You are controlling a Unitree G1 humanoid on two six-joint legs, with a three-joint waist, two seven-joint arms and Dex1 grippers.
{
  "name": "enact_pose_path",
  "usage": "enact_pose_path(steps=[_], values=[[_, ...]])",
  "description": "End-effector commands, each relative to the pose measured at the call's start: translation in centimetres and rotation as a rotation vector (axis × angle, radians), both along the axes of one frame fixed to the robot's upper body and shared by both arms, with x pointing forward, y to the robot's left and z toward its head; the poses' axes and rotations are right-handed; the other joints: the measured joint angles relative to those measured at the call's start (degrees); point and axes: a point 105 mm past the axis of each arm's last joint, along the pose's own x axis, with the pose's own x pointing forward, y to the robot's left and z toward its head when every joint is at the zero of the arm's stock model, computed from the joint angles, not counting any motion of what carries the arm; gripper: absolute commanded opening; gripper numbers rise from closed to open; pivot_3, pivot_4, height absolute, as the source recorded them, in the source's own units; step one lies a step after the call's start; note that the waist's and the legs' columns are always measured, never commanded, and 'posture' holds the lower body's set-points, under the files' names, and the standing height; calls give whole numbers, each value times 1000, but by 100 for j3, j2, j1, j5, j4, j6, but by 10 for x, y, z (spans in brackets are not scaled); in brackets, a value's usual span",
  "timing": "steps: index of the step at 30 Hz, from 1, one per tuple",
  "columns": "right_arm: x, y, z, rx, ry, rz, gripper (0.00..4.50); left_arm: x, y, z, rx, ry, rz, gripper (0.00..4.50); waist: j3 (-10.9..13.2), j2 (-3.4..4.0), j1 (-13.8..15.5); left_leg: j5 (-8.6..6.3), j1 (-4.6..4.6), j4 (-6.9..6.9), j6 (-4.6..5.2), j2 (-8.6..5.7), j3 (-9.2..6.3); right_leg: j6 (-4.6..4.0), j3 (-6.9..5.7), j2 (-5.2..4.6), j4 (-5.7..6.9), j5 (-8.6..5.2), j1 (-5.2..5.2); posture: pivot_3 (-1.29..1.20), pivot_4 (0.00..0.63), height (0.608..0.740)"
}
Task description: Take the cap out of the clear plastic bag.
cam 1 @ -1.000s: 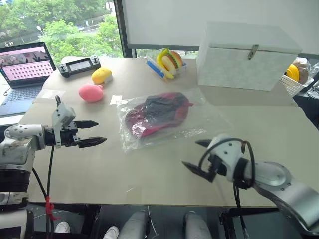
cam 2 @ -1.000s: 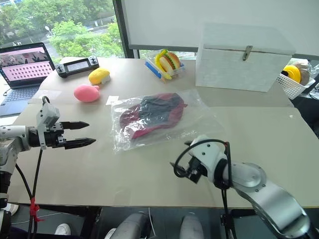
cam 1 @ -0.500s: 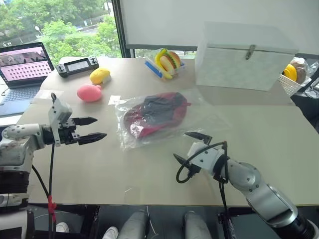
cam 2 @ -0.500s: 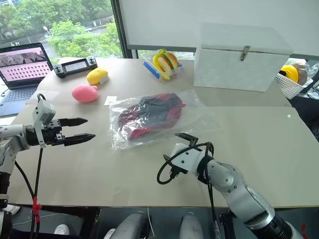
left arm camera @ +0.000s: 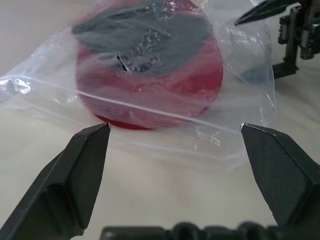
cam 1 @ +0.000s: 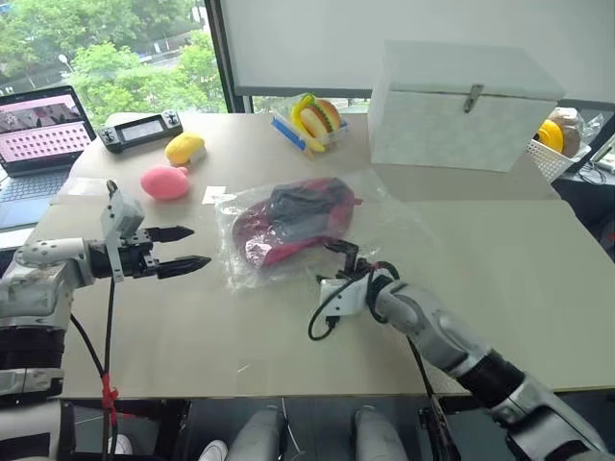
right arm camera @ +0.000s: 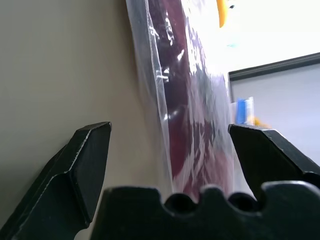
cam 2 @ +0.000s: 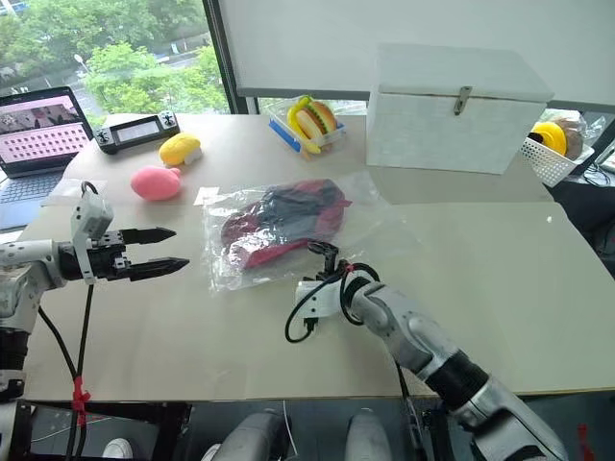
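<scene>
Still cap [cam 1: 293, 219] inside clear plastic bag [cam 1: 384, 226]

The open laptop [cam 1: 38, 139] at far left, unlike the white wicker basket [cam 1: 555, 154] at far right, is cut off by the picture edge.

Office-type test room, pale worktable [cam 1: 288, 336] beside a large window [cam 1: 115, 48] that overlooked trees, open laptop [cam 1: 38, 130], handheld controller [cam 1: 141, 130], toy props nearby

Big pale beige tabletop [cam 1: 288, 336] sits right by a dark-framed window [cam 1: 115, 38] with green trees outside, plenty of daylight coming in, and a plain white wall panel [cam 1: 307, 38] beside it.
</scene>
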Motion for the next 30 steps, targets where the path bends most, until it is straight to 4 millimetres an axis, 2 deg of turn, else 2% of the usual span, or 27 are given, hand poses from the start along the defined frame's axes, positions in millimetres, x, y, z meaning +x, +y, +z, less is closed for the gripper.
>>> enact_pose_path(steps=[1, 6, 8, 11, 15, 17, 25, 26, 30], values=[[12, 13, 11, 13, -73, 19, 4500, 2, 2, 11, 17, -46, -7, 4482, 0, 0, -21, 0, -2, 0, 0, -1, 3, -3, 5, 0, 0, 2, -4, 0, 150, 740], [43, 41, 3, -16, -87, 0, 4500, 4, 2, 10, 15, -44, -7, 4482, 0, -1, -157, 1, 8, -1, -2, 8, 27, -14, 31, 10, 7, 8, 11, 0, 150, 740], [52, 43, -6, -40, -59, -18, 4500, 5, 1, 8, 16, -44, -10, 4482, 0, -1, -192, 3, 12, -2, -5, 15, 28, -18, 39, 21, 7, 10, 9, 0, 150, 740], [55, 41, -24, -101, -22, -7, 4500, 6, 0, 7, 17, -43, -14, 4482, -1, -2, -231, -6, 22, -5, -20, 41, 28, -39, 63, 56, 1, 23, -4, 0, 150, 740], [52, 40, -32, -112, -10, 16, 3474, 7, 0, 7, 17, -44, -15, 4500, -2, -3, -220, -13, 41, -10, -32, 70, 30, -42, 63, 89, 4, 24, 0, 0, 150, 740], [50, 39, -35, -116, -9, 23, 2713, 8, 0, 7, 19, -44, -14, 4500, -2, -3, -209, -11, 46, -15, -35, 75, 30, -42, 63, 93, 4, 24, 1, 0, 150, 740], [42, 42, -44, -119, 11, 35, 229, 10, -2, 4, 26, -39, -21, 4500, -6, -6, -220, -11, 58, -25, -37, 78, 37, -43, 68, 96, 3, 24, 6, 0, 150, 740], [41, 42, -45, -118, 15, 34, 38, 10, -2, 3, 27, -39, -21, 4500, -7, -8, -220, -11, 66, -31, -37, 80, 38, -43, 68, 97, 3, 24, 11, 0, 150, 740], [42, 39, -45, -95, 17, 2, 38, 13, -4, 2, 31, -38, -25, 4500, -9, -10, -219, -11, 111, -69, -38, 87, 46, -44, 68, 98, 2, 22, 31, 0, 150, 740]])
